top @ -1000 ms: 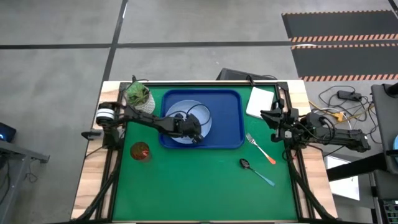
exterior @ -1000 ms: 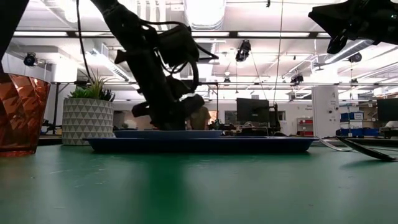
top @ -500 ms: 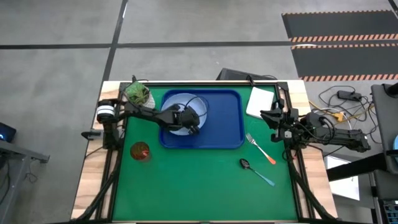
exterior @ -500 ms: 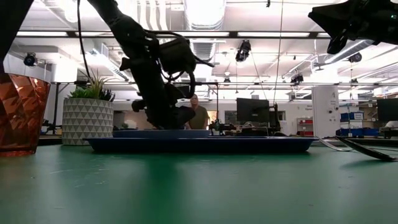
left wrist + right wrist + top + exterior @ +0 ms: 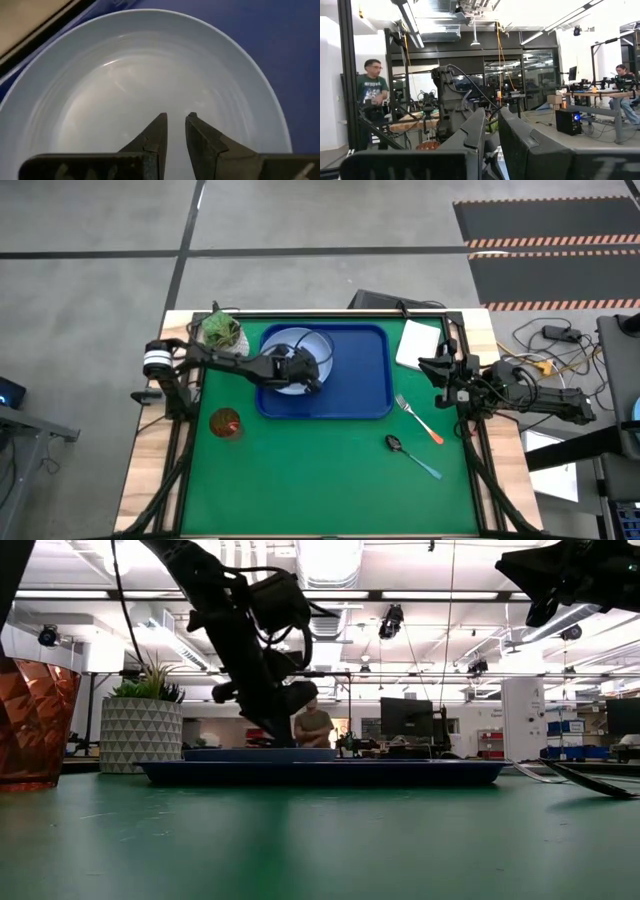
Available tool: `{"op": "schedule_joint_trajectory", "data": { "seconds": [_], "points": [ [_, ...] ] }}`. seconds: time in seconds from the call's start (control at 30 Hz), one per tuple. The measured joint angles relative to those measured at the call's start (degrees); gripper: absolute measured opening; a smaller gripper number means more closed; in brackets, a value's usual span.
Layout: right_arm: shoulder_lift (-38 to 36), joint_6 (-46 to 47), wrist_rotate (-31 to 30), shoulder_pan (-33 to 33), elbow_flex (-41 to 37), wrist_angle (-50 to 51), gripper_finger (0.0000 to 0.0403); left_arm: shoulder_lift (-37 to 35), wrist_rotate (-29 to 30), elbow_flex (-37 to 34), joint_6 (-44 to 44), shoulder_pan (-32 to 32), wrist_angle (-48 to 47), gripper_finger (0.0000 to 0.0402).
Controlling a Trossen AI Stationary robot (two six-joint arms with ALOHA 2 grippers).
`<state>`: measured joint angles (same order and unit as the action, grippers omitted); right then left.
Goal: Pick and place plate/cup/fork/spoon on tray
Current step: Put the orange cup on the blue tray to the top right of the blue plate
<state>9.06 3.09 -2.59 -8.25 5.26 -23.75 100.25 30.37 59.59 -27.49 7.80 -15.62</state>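
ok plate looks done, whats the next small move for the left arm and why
Probably lift the left hand clear and swing it toward the cup. The plate already lies in the tray, the hand hovers above it holding nothing, and the cup stands on the green mat nearest that arm. The right hand waits by the fork.

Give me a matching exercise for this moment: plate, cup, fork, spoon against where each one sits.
Things:
1. plate
2. cup
3. fork
4. spoon

Places:
A. on the mat, nearest the front edge, right of the tray
B. on the mat, left of the tray's front corner
C. in the tray's left part
D. on the mat, just off the tray's right front corner

Pairs: 1-C, 2-B, 3-D, 4-A
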Motion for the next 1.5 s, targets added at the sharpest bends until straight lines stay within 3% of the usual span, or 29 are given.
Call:
{"op": "schedule_joint_trajectory", "data": {
  "seconds": [0.57, 1.1, 1.33, 1.5],
  "points": [
    [0.0, -0.2, 0.0, 0.0, 0.0, 0.0, 0.0043, -1.2, -2.0, -0.3, -1.2, -8.2, 0.2, 0.005],
    [0.0, -0.2, -0.4, 0.0, 0.0, 0.7, 0.0043, -7.5, -3.5, 4.3, -11.2, -21.1, 1.0, 0.005],
    [0.1, -0.2, -0.5, 0.0, 0.0, 0.9, 0.0043, -8.9, -3.7, 6.8, -18.7, -26.7, -8.1, 0.005],
    [0.1, -0.1, -0.5, 0.0, 0.0, 1.0, 0.0043, -10.2, -7.3, 10.8, -36.1, -28.3, -31.0, 0.005]
  ]
}}
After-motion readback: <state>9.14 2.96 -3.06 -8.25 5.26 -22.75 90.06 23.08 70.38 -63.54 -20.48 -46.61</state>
